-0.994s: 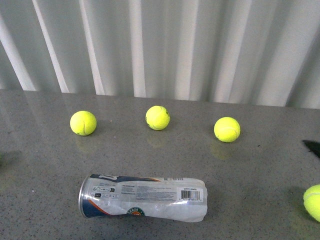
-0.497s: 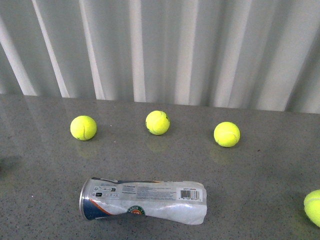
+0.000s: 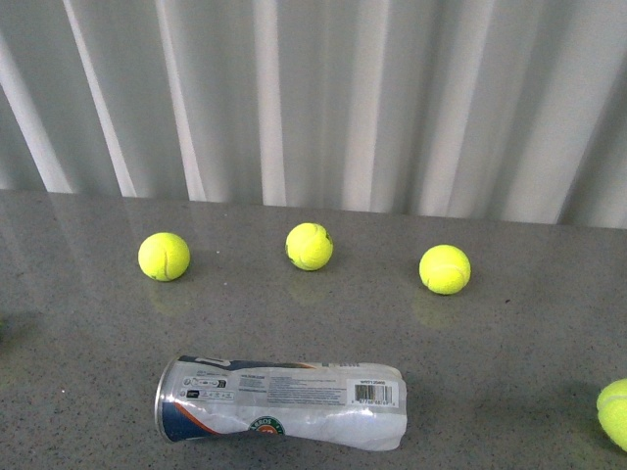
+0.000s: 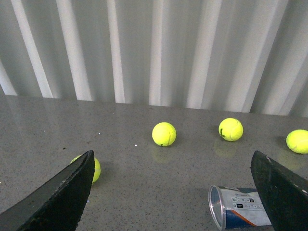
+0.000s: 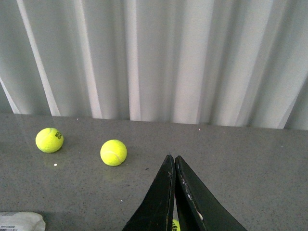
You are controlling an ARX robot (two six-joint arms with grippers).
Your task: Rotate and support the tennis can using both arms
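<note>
The can [image 3: 279, 402] lay on its side on the table [image 3: 509, 333], close to the near edge, with three balls [image 3: 310, 246] in a row well behind it. Its metal rim pointed to the robot's left, and the other end looked crushed and wrinkled. The wall was clear plastic with a white label, a barcode, and some navy and orange near the rim. It seemed to be empty, so probably it was very light, and it could roll or slide on the smooth table at a small push. The thin plastic would likely dent under a strong squeeze and could be slippery. The rim end looked the stiffest place to take hold, while the other arm gave only gentle support at the soft end. The left fingers [image 4: 57, 195] stood wide apart, holding nothing, with the can's rim between them further ahead. The right fingers [image 5: 192, 202] were closed together on nothing, away from the can.
</note>
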